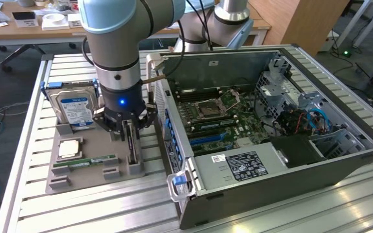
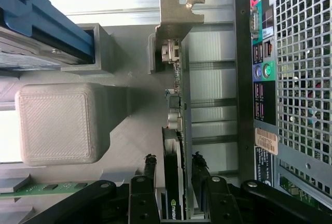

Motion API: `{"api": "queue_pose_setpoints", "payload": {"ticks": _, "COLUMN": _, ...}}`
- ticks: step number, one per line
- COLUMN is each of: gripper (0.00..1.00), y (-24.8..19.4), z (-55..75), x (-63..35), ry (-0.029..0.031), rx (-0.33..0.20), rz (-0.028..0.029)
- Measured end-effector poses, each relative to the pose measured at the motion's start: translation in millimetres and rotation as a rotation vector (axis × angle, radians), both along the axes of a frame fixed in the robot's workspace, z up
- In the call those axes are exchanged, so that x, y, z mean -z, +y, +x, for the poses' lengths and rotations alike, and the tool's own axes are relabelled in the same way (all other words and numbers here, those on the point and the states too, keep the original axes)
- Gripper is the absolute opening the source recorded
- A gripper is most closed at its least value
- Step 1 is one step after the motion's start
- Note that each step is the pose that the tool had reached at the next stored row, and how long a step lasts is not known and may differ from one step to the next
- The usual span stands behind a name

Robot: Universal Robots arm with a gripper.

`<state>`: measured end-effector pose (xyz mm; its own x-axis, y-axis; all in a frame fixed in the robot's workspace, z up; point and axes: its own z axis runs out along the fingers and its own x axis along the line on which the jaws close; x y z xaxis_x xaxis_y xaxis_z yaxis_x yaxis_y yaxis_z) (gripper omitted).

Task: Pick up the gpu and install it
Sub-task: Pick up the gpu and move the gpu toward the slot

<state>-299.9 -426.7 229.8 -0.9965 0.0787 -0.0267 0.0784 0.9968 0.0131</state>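
Gripper [image 2: 175,169] closest to lens: black fingers [image 2: 150,168] set narrow, one on each side of the gpu [image 2: 177,125], slim gap on each side, no firm clamp visible. Gpu stands on edge in its slot of the grey parts tray [image 1: 86,180], silvery bracket [image 2: 174,19] at the far end.

Same tray holds:
- hard drive [image 1: 74,108], upright in blue frame
- CPU [image 1: 68,148], lying flat
- green RAM stick [image 1: 86,161], lying in its groove

Tray sits just beside the open PC case [image 1: 283,177] on the slatted metal table [image 1: 109,208]. Inside the case: motherboard [image 1: 219,121], power supply [image 1: 238,167], cables.
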Motion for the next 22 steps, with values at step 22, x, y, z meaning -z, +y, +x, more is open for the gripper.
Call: {"api": "queue_pose_setpoints", "payload": {"ticks": 22, "gripper": 0.26, "y": 0.0, "z": 0.0, "x": 0.0, "ry": 0.0001, "rx": 0.0, "rz": 0.0}}
